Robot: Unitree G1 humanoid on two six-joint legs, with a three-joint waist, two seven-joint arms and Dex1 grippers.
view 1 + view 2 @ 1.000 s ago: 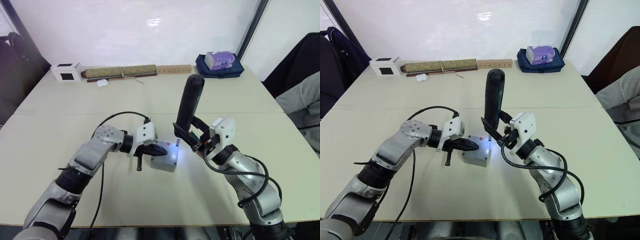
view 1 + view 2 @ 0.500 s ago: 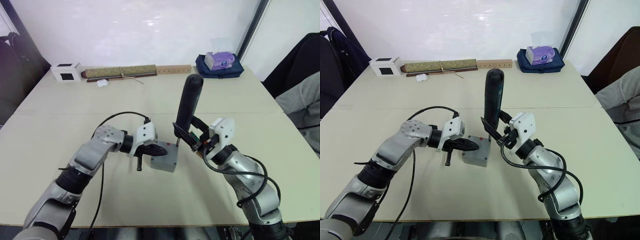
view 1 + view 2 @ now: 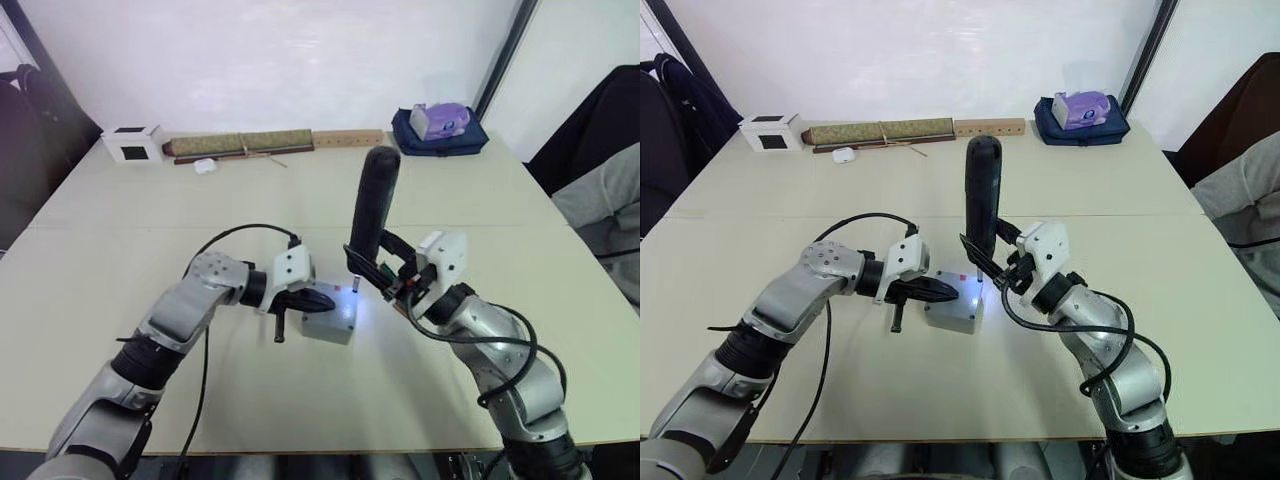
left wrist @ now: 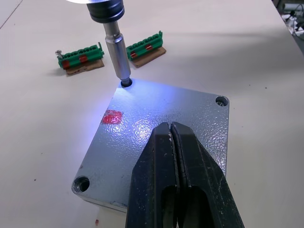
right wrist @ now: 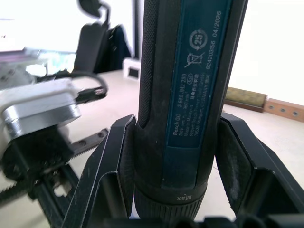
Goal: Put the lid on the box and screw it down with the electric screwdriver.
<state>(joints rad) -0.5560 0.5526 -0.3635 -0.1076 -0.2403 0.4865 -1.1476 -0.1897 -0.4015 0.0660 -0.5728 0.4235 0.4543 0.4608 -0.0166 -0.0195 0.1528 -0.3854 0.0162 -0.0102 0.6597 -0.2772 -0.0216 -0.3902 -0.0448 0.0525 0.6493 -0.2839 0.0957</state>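
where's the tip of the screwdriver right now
In the left wrist view, the electric screwdriver has its bit in a corner screw hole of the lid, nearest the two green circuit boards. The right gripper holds it upright.

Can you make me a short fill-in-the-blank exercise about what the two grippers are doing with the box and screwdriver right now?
1. The right gripper holds the electric screwdriver nearly ____.
2. The screwdriver's bit sits in a ____ hole of the lid.
3. The left gripper rests with its fingers ____ on top of the lid.
4. To the right of the box lie two small ____ circuit boards.

Missing words: upright; corner; shut; green
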